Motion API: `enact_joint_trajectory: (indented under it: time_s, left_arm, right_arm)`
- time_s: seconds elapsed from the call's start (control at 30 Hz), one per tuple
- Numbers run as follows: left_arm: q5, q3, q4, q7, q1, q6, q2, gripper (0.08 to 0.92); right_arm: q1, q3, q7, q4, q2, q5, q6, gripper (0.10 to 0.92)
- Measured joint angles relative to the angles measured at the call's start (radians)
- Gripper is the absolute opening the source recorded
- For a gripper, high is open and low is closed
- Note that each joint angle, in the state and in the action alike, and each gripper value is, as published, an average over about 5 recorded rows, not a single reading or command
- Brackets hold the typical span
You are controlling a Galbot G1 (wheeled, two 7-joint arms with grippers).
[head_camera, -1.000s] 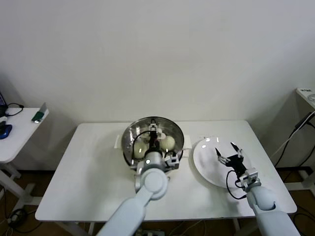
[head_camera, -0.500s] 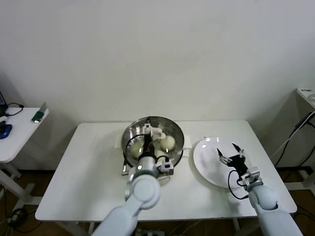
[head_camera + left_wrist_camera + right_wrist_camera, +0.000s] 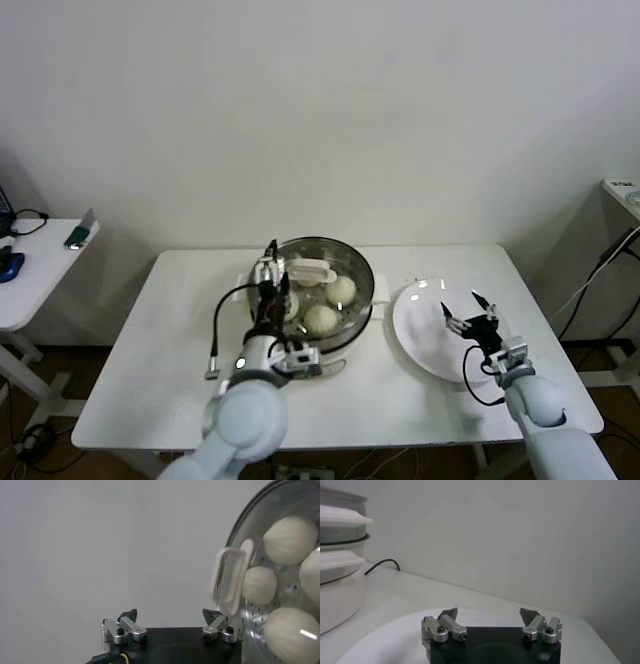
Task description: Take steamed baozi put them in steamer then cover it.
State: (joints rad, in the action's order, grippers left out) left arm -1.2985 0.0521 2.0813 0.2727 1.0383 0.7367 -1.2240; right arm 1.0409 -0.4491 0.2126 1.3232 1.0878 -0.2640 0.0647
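You see a shiny steel steamer (image 3: 355, 318) under a clear glass cover (image 3: 280, 540) with glossy cream handle (image 3: 230, 576). Steamed baozi (image 3: 289, 535): smooth, matt dough. At 3 o'clock, glossy white plate (image 3: 420, 320). Table (image 3: 170, 350): matt white. Left gripper fingers (image 3: 122, 628): bare metal.

Steamer (image 3: 352, 322) at table (image 3: 150, 360) centre, cover (image 3: 340, 262) on it, baozi (image 3: 321, 319) inside (under the lid), plate (image 3: 425, 335) to its right, side table (image 3: 40, 280) far left.

Steamer (image 3: 280, 580) cut off at frame edge
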Motion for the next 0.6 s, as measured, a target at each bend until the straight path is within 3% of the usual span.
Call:
enact_joint_trajectory:
  time_s: [0.4,0.6]
  left_arm:
    - [0.491,-0.332,0.094,-0.259,0.207,-0.007,0.009,0.823]
    - [0.781,-0.521,0.082,-0.331,0.334,-0.137,-0.036,0.823]
  right_arm:
    - [0.041,-0.021,-0.002,0.059,0.003,-0.008,-0.008,0.823]
    - [0.067,-0.032,0.002,0.094,0.003,-0.017,-0.006,0.823]
